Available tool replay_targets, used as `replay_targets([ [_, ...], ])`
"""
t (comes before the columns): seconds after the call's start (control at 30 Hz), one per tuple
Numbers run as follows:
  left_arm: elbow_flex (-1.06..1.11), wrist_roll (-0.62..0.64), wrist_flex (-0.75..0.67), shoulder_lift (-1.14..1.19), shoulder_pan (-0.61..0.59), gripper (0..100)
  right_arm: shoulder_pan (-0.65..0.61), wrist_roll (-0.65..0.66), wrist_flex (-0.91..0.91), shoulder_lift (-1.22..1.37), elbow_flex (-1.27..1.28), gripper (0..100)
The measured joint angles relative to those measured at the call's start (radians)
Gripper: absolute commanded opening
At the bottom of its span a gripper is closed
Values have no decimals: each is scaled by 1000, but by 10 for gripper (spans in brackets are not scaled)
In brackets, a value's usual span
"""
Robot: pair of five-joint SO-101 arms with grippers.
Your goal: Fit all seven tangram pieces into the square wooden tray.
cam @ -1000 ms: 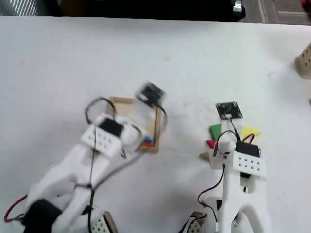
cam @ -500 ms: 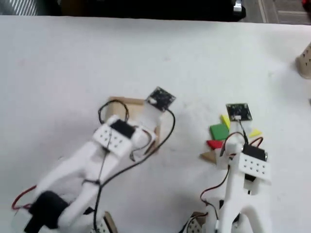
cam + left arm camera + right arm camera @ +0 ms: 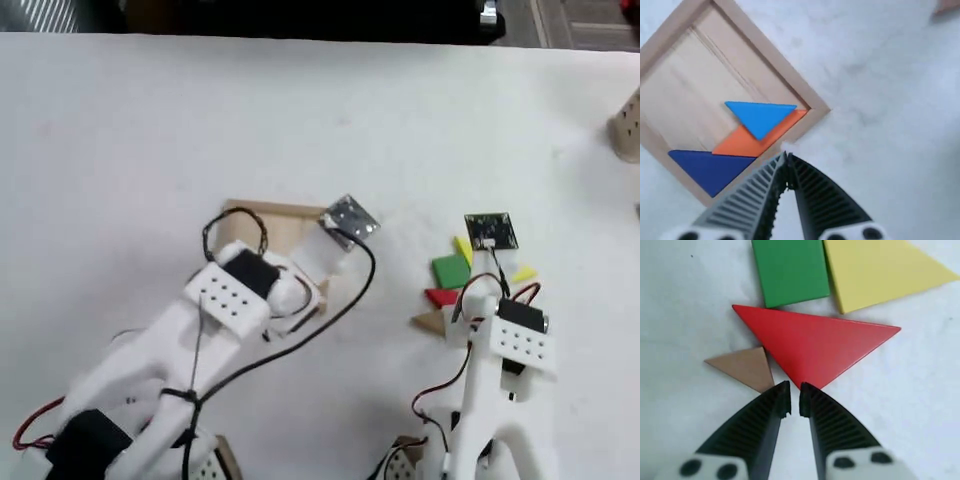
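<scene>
At 9 o'clock from the loose pieces on the bench, the square wooden tray holds a light blue triangle, an orange piece and a dark blue triangle. They are packed along one side, likely to keep the rest open. The left end effector, fingers together and empty, sits just outside the rim. The right end effector, all but closed on nothing, hangs at the red triangle corner beside the small brown triangle, probably lining up a pick. The green square and yellow triangle lie just beyond, side by side.
</scene>
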Motion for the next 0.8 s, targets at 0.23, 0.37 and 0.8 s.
replay_targets([
  [0.23, -8, 2, 2, 75, 26, 21, -2, 0, -43, 44, 11, 39],
  [0.37, -18, 28, 5, 80, 34, 21, -2, 0, -46, 141, -23, 39],
  [0.8, -29, 83, -55, 80, 64, 23, 0, 0, -35, 256, -104, 34],
])
